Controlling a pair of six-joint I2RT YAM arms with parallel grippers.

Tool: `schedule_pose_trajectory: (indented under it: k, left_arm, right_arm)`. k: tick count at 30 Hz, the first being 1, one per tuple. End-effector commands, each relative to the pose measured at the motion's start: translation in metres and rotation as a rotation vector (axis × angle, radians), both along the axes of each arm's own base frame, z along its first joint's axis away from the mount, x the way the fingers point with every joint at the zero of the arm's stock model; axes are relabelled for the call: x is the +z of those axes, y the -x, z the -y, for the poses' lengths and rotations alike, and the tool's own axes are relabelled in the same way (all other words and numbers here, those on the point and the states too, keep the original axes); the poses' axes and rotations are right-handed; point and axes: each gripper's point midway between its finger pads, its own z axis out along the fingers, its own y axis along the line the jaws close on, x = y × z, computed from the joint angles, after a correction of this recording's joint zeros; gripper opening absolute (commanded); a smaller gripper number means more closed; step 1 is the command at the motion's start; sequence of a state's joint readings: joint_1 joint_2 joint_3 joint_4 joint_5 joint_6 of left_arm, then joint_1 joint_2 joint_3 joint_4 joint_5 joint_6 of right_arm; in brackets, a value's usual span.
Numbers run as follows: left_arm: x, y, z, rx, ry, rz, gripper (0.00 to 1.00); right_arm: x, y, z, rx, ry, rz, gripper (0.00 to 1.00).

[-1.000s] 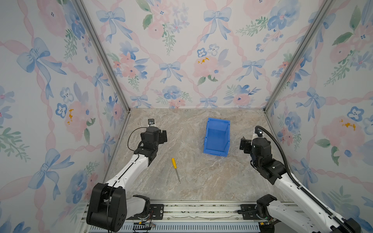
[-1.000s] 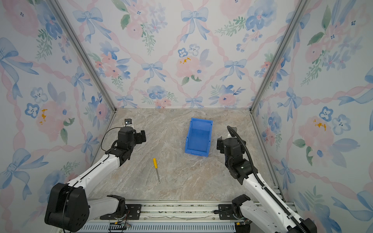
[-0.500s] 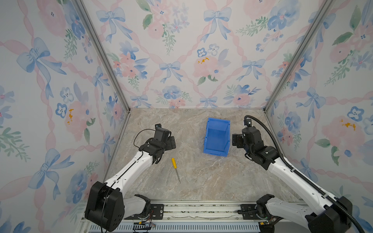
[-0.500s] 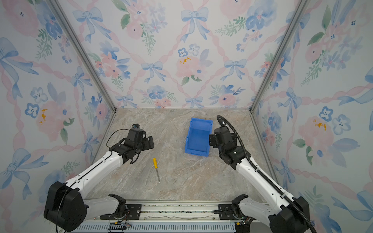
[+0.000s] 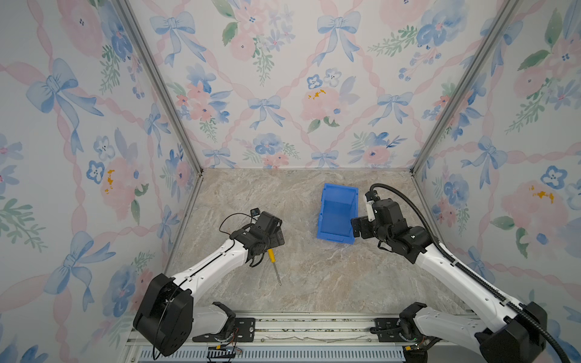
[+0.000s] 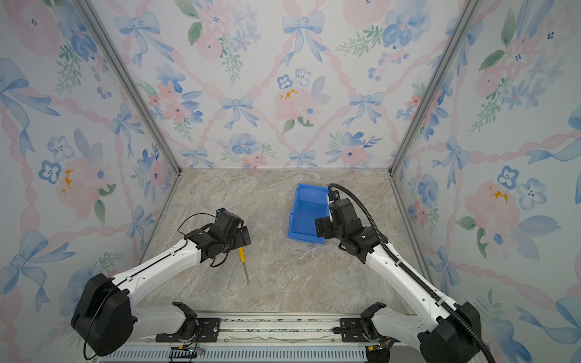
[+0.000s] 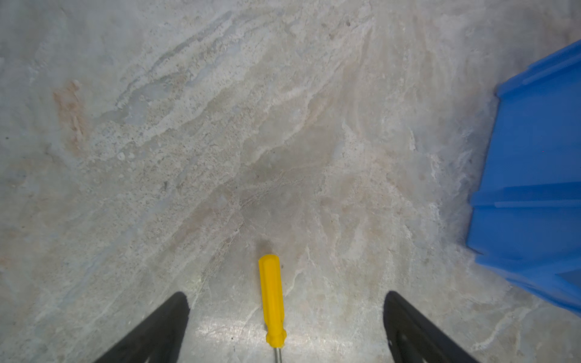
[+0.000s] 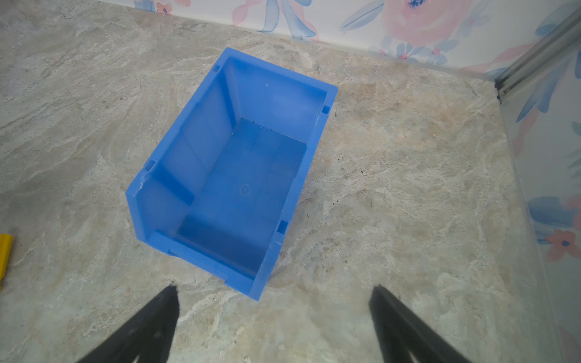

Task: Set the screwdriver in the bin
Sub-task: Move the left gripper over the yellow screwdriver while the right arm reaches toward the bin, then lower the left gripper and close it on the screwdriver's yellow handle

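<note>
Yellow-handled screwdriver [image 7: 272, 301] lies front-to-back, tip toward the rail [image 5: 314, 321], under spread left tool [image 7: 286, 294].

Open tabletop [image 5: 314, 283] around screwdriver [image 7: 272, 301], bin [image 8: 201, 141] well aside, right arm [image 5: 456, 273] seemingly crowding its near corner.

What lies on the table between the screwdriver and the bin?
Nothing: between screwdriver and bin only bare table shows, in the left wrist view and both top views.

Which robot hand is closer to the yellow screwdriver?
Left. The left gripper is right above the screwdriver, whose handle lies below its open fingers, untouched. The right gripper is away from it, by the bin, open too.
</note>
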State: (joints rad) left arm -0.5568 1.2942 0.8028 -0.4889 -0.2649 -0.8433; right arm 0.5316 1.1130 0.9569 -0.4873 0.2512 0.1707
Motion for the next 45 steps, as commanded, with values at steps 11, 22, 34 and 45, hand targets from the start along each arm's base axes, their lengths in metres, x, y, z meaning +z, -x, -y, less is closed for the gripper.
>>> schedule_pose_trajectory:
  k: [11, 22, 34, 45]
  left_arm:
    - [-0.051, 0.023, -0.003, 0.03, -0.096, -0.156, 0.92]
    - [-0.073, 0.024, 0.004, 0.019, -0.162, -0.214, 0.77]
    - [-0.078, 0.021, 0.007, 0.041, -0.173, -0.217, 0.61]
    - [-0.075, 0.017, 0.01, 0.052, -0.16, -0.203, 0.38]
  right_arm:
    - [-0.002, 0.018, 0.005, 0.053, 0.061, -0.041, 0.97]
    - [0.001, 0.019, 0.001, 0.063, 0.028, -0.031, 0.97]
    - [-0.001, 0.026, 0.003, 0.086, 0.032, -0.023, 0.97]
    - [0.002, 0.027, 0.003, 0.095, 0.029, -0.01, 0.97]
